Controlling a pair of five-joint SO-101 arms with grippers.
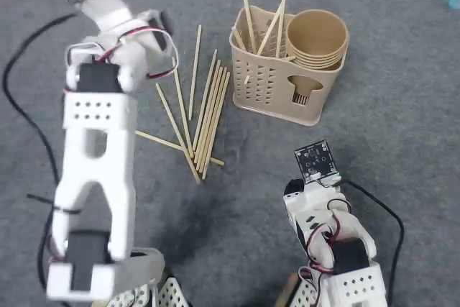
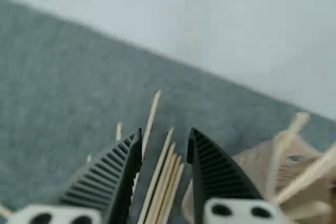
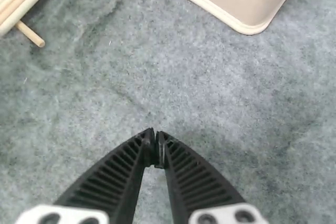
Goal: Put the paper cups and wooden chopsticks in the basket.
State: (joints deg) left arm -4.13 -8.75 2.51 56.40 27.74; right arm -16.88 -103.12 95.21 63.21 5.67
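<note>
The left gripper (image 2: 165, 132) is spread and empty, poised over the loose chopsticks (image 2: 163, 182). These lie fanned on the carpet (image 1: 402, 106) just beside the basket (image 1: 277, 95). They look light, stiff and thin, so they may roll or pivot; pinching a few together near mid-length should keep them level. The right gripper (image 3: 155, 136) is pressed together over carpet. The cups (image 1: 316, 37) sit stacked in the basket alongside a few sticks.

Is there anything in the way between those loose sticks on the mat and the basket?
Nothing visible. The loose chopsticks lie beside the basket with only bare grey mat between them, and the open left gripper hangs over them.
</note>
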